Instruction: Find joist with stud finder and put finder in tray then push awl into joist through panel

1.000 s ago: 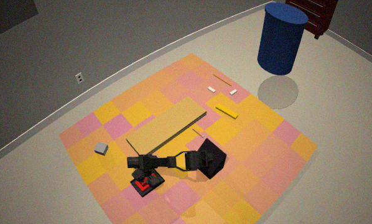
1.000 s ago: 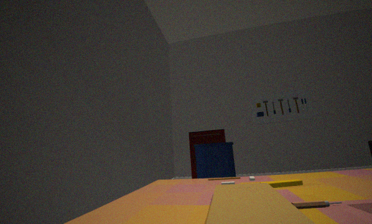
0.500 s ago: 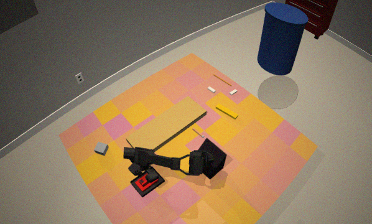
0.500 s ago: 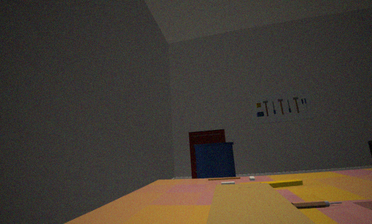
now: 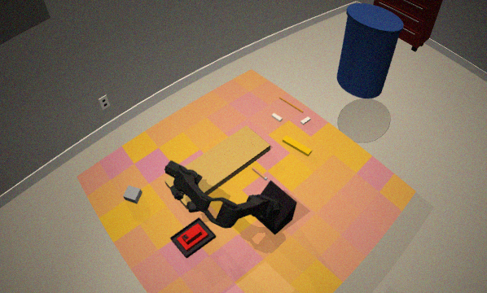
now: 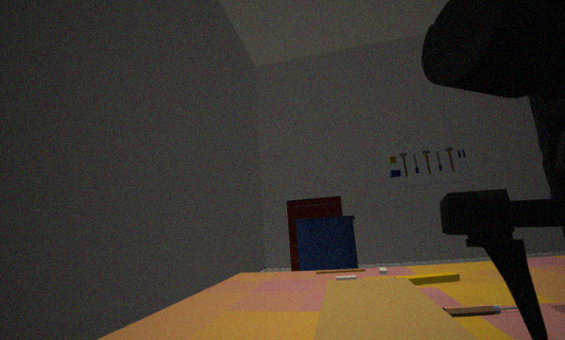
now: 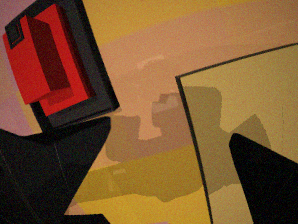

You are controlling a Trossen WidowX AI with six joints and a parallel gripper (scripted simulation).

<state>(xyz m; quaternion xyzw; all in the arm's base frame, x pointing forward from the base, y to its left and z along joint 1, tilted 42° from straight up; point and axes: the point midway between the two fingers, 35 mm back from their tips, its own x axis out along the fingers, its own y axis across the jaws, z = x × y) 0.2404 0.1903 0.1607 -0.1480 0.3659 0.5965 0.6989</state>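
The red stud finder [image 5: 190, 237] [image 7: 47, 56] lies in the dark tray [image 5: 187, 255] [image 7: 97, 78] at the front of the mat. My gripper [image 5: 183, 199] [image 6: 547, 302] [image 7: 170, 131] is open and empty. It hangs above the mat between the tray and the near end of the tan floor panel [image 5: 231, 156] [image 6: 377, 307] [image 7: 256, 110]. The awl [image 5: 260, 174] [image 6: 471, 310], with a wooden handle and a thin metal tip, lies flat on the mat beside the panel's right edge, near the arm's base [image 5: 278, 205].
A grey block [image 5: 133, 194] sits left of the arm. A yellow bar [image 5: 296, 145] [image 6: 434, 279], two white pieces [image 5: 277, 117] [image 5: 305, 120] and a thin stick [image 5: 291, 105] lie beyond the panel. A blue barrel [image 5: 367, 50] [image 6: 326, 243] and a red cabinet [image 5: 414, 16] stand at the back.
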